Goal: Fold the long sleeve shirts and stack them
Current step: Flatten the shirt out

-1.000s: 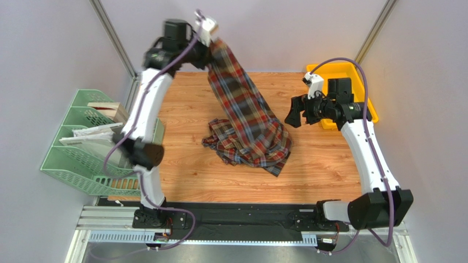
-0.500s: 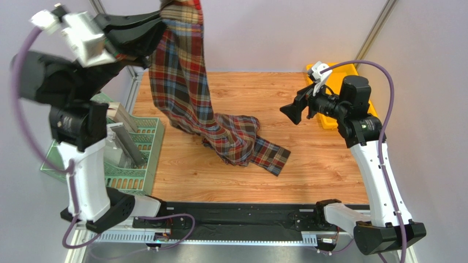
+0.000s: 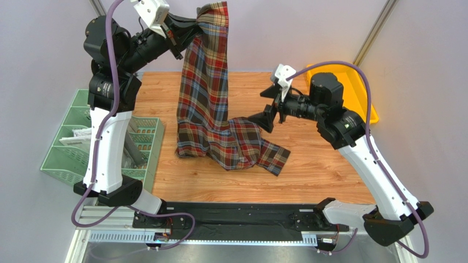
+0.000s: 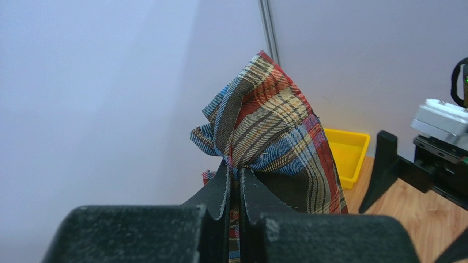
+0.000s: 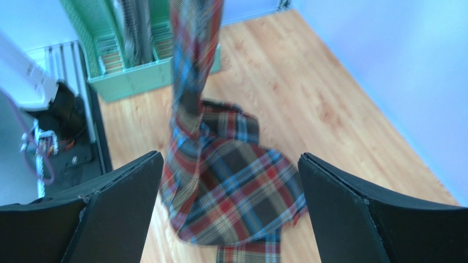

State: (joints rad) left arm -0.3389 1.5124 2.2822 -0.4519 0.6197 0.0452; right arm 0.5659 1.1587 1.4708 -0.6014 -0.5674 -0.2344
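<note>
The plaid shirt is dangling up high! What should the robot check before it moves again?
1. Is the left gripper shut on the plaid shirt: ok.
2. Is the right gripper open and empty: ok.
3. Does the right gripper face the shirt: ok, the cloth fills the middle of the right wrist view.
4. Does the shirt hang free of the table: not ok, its lower end lies bunched on the wood.
5. Is the shirt spread flat for folding: not ok.
6. Which part is pinched, collar or sleeve: cannot tell.

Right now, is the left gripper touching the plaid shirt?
Touching. Left wrist view shows the left gripper, jaws shut on a bunched fold of the plaid shirt.
</note>
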